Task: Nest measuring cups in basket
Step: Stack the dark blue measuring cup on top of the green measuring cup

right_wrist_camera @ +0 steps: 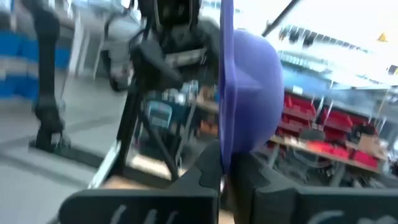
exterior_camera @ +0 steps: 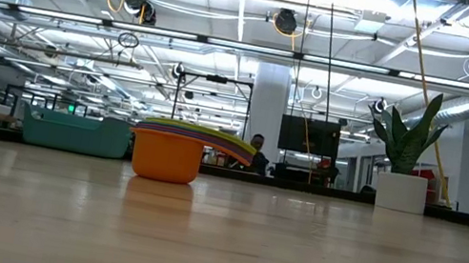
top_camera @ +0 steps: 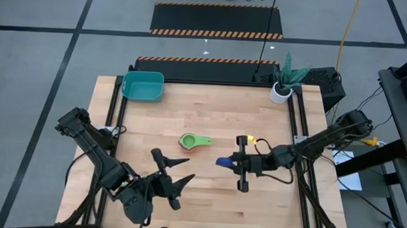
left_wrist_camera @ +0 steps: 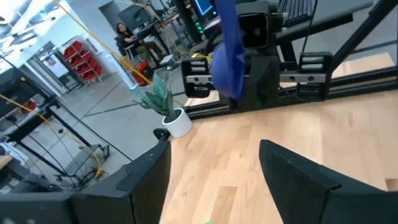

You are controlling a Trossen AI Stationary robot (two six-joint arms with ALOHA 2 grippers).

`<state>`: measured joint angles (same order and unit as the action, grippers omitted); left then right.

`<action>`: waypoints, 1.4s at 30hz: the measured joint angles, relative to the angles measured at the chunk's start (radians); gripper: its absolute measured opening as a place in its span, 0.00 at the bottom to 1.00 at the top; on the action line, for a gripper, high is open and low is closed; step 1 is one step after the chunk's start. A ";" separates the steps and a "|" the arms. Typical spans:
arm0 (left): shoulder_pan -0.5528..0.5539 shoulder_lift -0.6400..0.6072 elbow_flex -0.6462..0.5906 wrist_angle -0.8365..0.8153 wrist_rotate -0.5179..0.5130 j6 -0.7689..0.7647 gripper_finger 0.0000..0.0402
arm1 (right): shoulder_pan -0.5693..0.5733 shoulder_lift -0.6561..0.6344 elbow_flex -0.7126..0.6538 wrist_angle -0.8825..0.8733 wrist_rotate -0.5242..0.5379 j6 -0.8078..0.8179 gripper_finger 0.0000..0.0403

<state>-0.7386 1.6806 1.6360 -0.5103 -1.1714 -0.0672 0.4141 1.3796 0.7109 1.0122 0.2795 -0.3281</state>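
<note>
The right gripper (top_camera: 223, 161) is clenched on a dark blue cup (right_wrist_camera: 245, 118) by its thin edge, holding it above the counter (top_camera: 206, 210), just right of the nested stack (top_camera: 190, 141) of cups with green on top. That narrow pinch could let the cup twist or slip as it travels to the stack. The left gripper (top_camera: 177, 186) stands released at the near left. The teal basket (top_camera: 143, 86) sits far left, well apart, so the stack could spill when carried over

pale wood table (top_camera: 207, 190), smooth plastic cups (top_camera: 194, 141)
</note>
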 joint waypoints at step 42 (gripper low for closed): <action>0.021 -0.027 0.000 0.150 0.069 0.129 0.34 | -0.127 0.572 0.331 0.557 -0.208 0.021 0.00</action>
<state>-0.7176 1.6534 1.6357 -0.3606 -1.1025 0.0616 0.2871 1.9514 1.0421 1.5693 0.0719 -0.3067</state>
